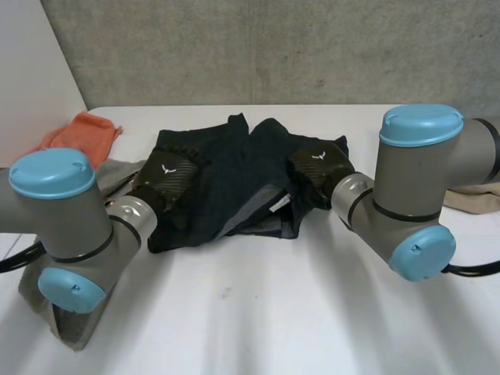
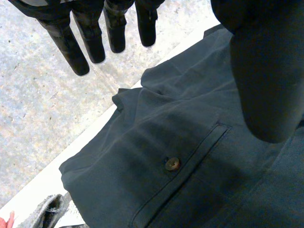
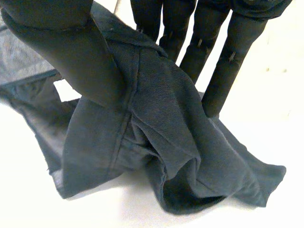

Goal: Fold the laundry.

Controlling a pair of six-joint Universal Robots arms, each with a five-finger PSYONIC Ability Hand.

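A dark navy garment (image 1: 234, 180) lies crumpled in the middle of the white table (image 1: 258, 312). My left hand (image 1: 173, 173) hovers over its left part. In the left wrist view that hand (image 2: 85, 42) is open, fingers straight and thumb apart, above the garment (image 2: 180, 142) with its buttoned pocket (image 2: 172, 164). My right hand (image 1: 316, 168) is at the garment's right edge. In the right wrist view that hand (image 3: 71, 52) pinches a fold of the garment (image 3: 166, 128) between thumb and straight fingers (image 3: 223, 57), and the cloth hangs down to the table.
An orange cloth (image 1: 82, 133) lies at the back left. A grey cloth (image 1: 117, 176) sits beside the dark garment and runs under my left arm. A beige cloth (image 1: 473, 201) lies at the right edge. A grey wall stands behind the table.
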